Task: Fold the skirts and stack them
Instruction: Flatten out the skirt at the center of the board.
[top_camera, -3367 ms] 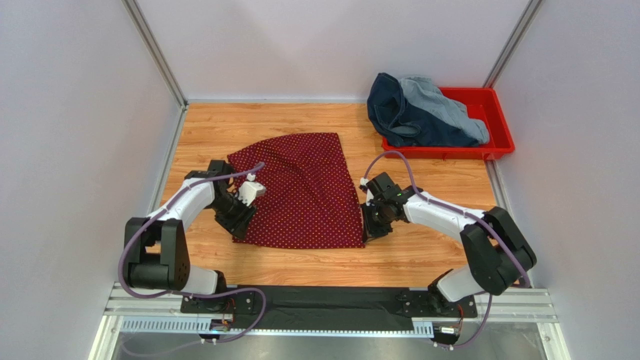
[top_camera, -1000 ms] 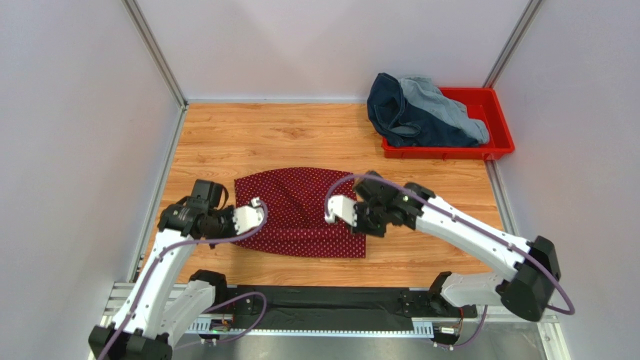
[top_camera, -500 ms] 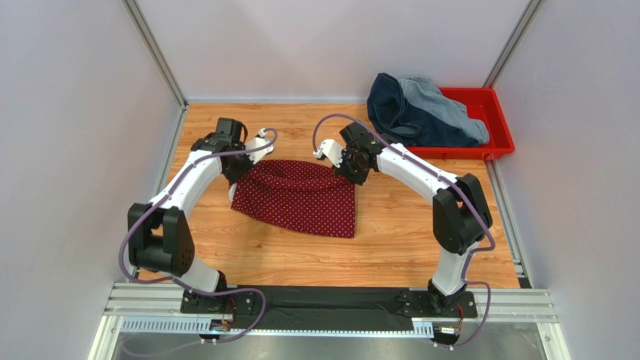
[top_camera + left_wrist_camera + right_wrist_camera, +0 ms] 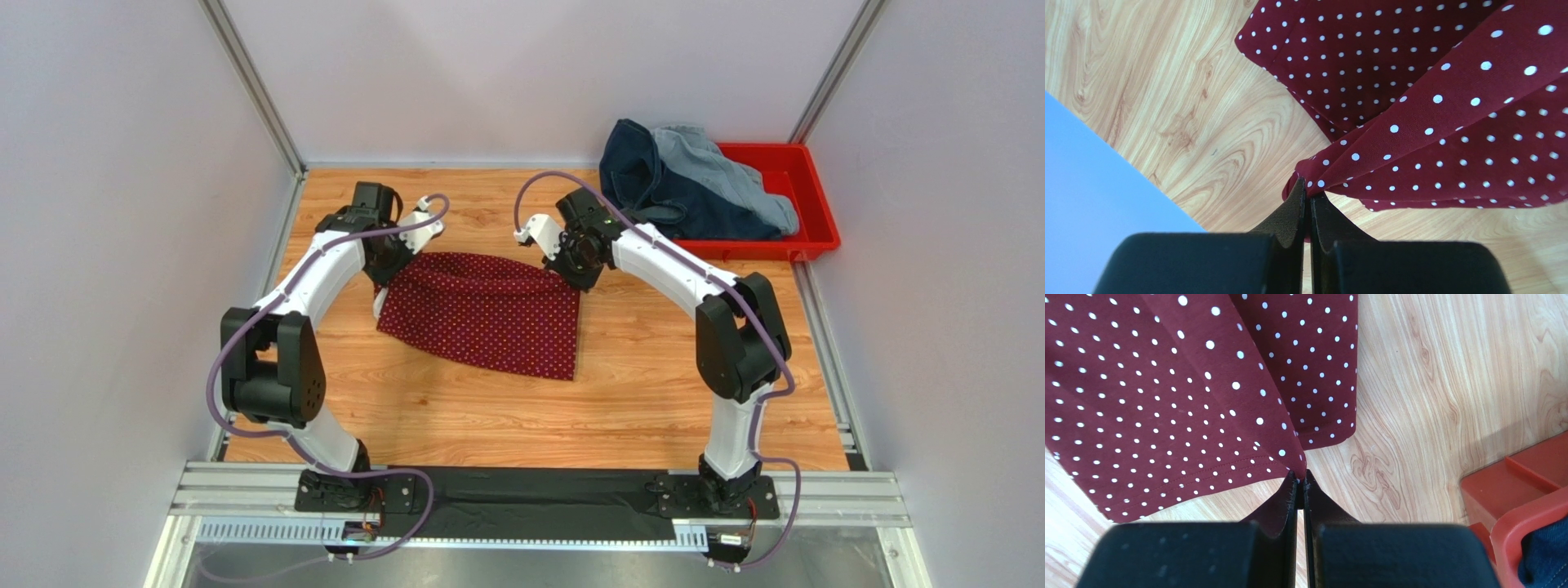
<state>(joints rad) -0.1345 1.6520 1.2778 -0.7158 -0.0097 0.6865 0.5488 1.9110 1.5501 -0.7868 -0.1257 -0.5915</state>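
The dark red dotted skirt (image 4: 485,315) lies doubled over on the wooden table (image 4: 662,380), its far edge lifted by both arms. My left gripper (image 4: 395,261) is shut on the skirt's far left corner (image 4: 1315,174). My right gripper (image 4: 569,270) is shut on the far right corner (image 4: 1293,462). In the left wrist view the cloth (image 4: 1438,104) fans away from my gripper (image 4: 1309,195); the right wrist view shows the skirt's hem (image 4: 1198,404) hanging off my gripper (image 4: 1301,482). The navy denim skirt (image 4: 662,184) and the light blue-grey skirt (image 4: 724,165) sit piled in the red tray.
The red tray (image 4: 810,227) stands at the back right corner, its rim (image 4: 1524,496) close to my right gripper. Grey walls (image 4: 147,184) close in the table on three sides. A rail (image 4: 540,502) carries the arm bases at the near edge.
Both arms have carried the skirt's near edge up and over to the far side, folding it in half. Since half a second ago they have moved slightly further back.
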